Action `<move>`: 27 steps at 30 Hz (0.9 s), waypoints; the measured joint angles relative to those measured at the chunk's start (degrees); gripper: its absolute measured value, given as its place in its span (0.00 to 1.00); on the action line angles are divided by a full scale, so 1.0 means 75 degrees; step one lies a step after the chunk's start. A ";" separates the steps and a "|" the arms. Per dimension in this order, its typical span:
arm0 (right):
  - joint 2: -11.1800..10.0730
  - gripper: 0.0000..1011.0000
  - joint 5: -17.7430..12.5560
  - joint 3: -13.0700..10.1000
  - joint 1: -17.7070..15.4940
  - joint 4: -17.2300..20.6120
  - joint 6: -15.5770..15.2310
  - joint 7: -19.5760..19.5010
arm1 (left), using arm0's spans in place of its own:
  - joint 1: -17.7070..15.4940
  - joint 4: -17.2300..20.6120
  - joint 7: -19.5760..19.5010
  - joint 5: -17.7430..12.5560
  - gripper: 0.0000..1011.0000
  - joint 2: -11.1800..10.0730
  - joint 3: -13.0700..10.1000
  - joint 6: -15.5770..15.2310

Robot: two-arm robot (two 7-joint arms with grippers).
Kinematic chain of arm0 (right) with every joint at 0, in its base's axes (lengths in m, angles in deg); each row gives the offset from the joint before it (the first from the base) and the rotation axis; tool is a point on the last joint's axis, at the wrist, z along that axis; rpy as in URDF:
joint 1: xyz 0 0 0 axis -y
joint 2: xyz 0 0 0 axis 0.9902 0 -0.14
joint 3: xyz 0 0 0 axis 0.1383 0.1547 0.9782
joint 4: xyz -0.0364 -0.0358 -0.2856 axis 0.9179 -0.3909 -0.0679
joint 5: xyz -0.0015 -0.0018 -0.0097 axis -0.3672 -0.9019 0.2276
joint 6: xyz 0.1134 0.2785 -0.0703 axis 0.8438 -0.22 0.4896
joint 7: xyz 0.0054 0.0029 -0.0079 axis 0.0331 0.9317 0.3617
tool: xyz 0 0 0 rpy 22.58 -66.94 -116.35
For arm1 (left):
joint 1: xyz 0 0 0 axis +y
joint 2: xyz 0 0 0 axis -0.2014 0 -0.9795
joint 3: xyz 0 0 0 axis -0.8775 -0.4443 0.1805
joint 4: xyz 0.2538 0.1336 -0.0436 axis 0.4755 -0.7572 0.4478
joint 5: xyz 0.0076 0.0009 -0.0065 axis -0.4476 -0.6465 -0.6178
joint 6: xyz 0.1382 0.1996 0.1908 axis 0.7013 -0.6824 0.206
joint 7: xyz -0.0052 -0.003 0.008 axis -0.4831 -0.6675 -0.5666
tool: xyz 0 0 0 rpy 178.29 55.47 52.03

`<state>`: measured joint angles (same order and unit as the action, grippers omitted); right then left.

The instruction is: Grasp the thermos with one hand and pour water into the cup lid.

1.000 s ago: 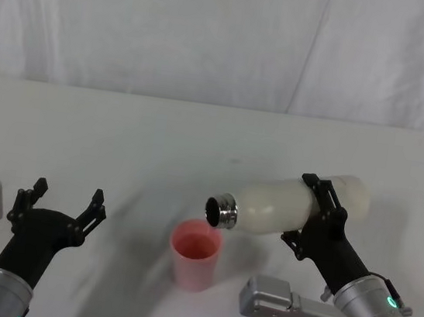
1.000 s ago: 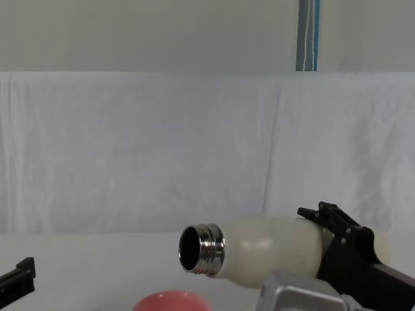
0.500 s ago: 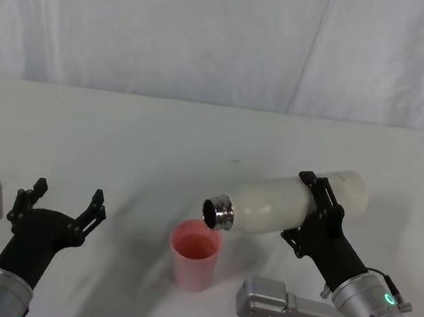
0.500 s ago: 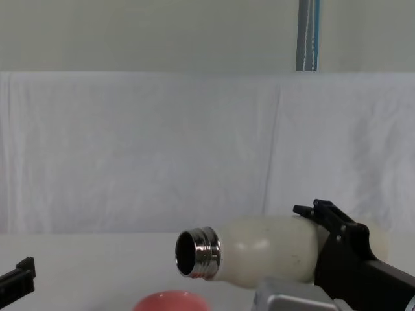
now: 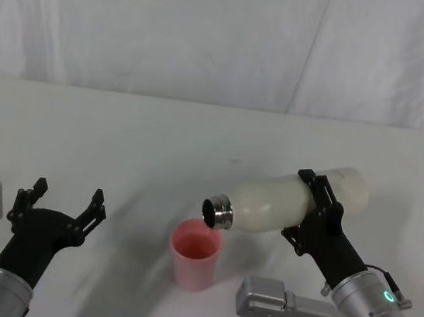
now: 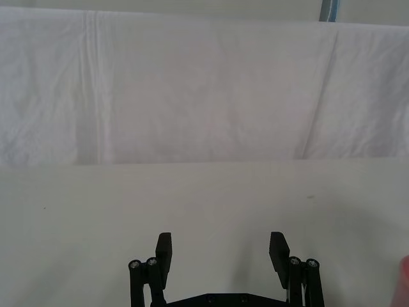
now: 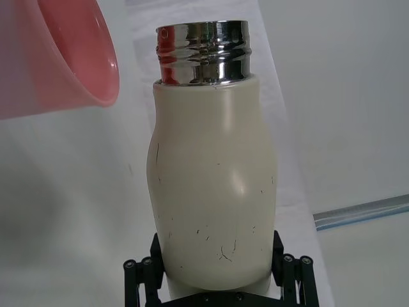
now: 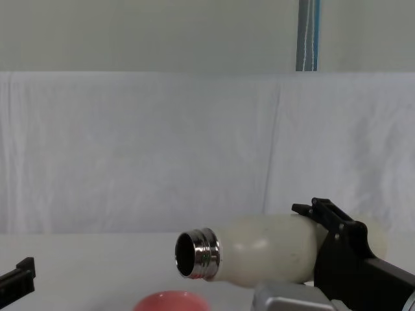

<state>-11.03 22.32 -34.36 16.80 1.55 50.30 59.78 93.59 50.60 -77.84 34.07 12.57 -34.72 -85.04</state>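
The cream-white thermos point(image 5: 292, 200) lies tipped almost level in the air, its steel neck point(image 5: 218, 212) pointing left and slightly down, just above the rim of the salmon-pink cup lid point(image 5: 195, 253). My right gripper point(image 5: 316, 211) is shut around the thermos body near its base. In the right wrist view the thermos point(image 7: 214, 185) sits between the black fingers with the cup lid point(image 7: 61, 57) beyond its neck. In the chest view the thermos mouth point(image 8: 194, 254) hangs over the cup lid rim point(image 8: 170, 301). My left gripper point(image 5: 61, 203) rests open at the near left, holding nothing.
The white table point(image 5: 159, 144) stretches wide behind the cup lid, ending at a white cloth backdrop point(image 5: 228, 35). A grey block of the right arm point(image 5: 286, 309) sits low just right of the cup lid.
The thermos neck has dipped slightly lower and edged left over the cup lid. The left gripper has not moved.
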 joint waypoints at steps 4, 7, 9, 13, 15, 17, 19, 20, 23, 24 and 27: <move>-0.0017 0.95 0.0036 0.0013 0.0008 -0.0010 -0.0019 -0.0035 | 0.0000 0.0000 0.0000 0.0000 0.99 0.0000 0.0000 0.0000; -0.0029 0.95 0.0050 0.0019 0.0012 -0.0010 -0.0023 -0.0053 | 0.0000 0.0000 0.0000 0.0000 0.99 0.0000 0.0000 0.0000; -0.0040 0.95 0.0063 0.0020 0.0013 -0.0011 -0.0024 -0.0072 | 0.0000 0.0000 0.0000 0.0000 0.99 0.0000 0.0000 0.0000; -0.0057 0.95 0.0116 0.0033 0.0020 -0.0010 -0.0038 -0.0115 | 0.0000 -0.0001 -0.0001 0.0000 0.99 0.0000 0.0000 0.0000; -0.0071 0.95 0.0158 0.0049 0.0030 -0.0008 -0.0048 -0.0133 | 0.0000 0.0000 0.0000 0.0000 0.99 0.0000 0.0000 0.0000; -0.0079 0.95 0.0183 0.0058 0.0036 -0.0006 -0.0052 -0.0152 | 0.0000 0.0000 0.0000 0.0000 0.99 0.0000 0.0000 0.0000; -0.0090 0.95 0.0230 0.0077 0.0053 -0.0005 -0.0064 -0.0179 | 0.0000 0.0000 0.0000 0.0000 0.99 0.0000 0.0000 0.0000; -0.0092 0.95 0.0245 0.0084 0.0061 -0.0005 -0.0069 -0.0182 | 0.0000 0.0000 0.0000 0.0000 0.99 -0.0001 0.0000 0.0000; -0.0103 0.95 0.0287 0.0104 0.0082 -0.0006 -0.0082 -0.0189 | 0.0000 0.0000 0.0000 0.0000 0.99 0.0000 0.0000 0.0000; -0.0110 0.95 0.0303 0.0112 0.0090 -0.0006 -0.0089 -0.0194 | 0.0000 0.0000 0.0000 0.0000 0.99 0.0000 0.0000 0.0000; -0.0119 0.95 0.0331 0.0125 0.0099 -0.0006 -0.0099 -0.0207 | 0.0000 0.0000 0.0000 0.0000 0.99 -0.0001 0.0000 0.0000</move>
<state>-11.93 24.81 -33.42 17.54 1.50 49.56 58.23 93.59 50.60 -77.84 34.07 12.57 -34.72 -85.04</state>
